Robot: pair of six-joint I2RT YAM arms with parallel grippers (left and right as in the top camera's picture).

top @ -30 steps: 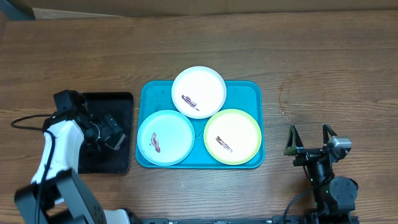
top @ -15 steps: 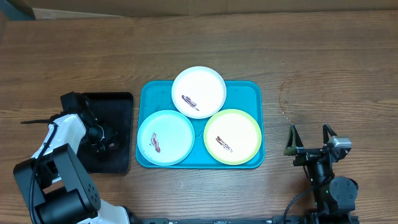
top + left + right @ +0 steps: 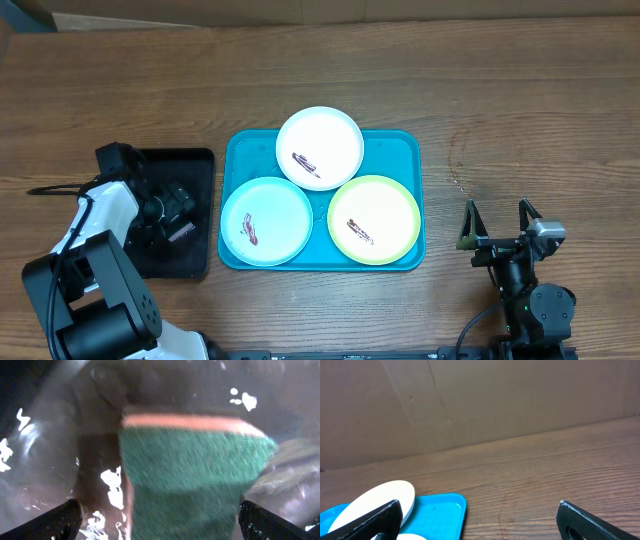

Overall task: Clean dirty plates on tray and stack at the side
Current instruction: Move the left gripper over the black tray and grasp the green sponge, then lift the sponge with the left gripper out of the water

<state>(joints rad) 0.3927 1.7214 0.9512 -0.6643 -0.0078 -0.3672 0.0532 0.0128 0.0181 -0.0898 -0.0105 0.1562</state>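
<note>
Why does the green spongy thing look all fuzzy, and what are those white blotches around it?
Left wrist view: the sponge is very close to the lens, so it is out of focus, and the white blotches are glare on the glossy black tray. Overhead view: the turquoise tray looks crisp and evenly lit. Right wrist view: mostly sharp, no glare.

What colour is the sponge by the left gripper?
Green with an orange edge layer; the sponge shows best in the left wrist view.
</note>
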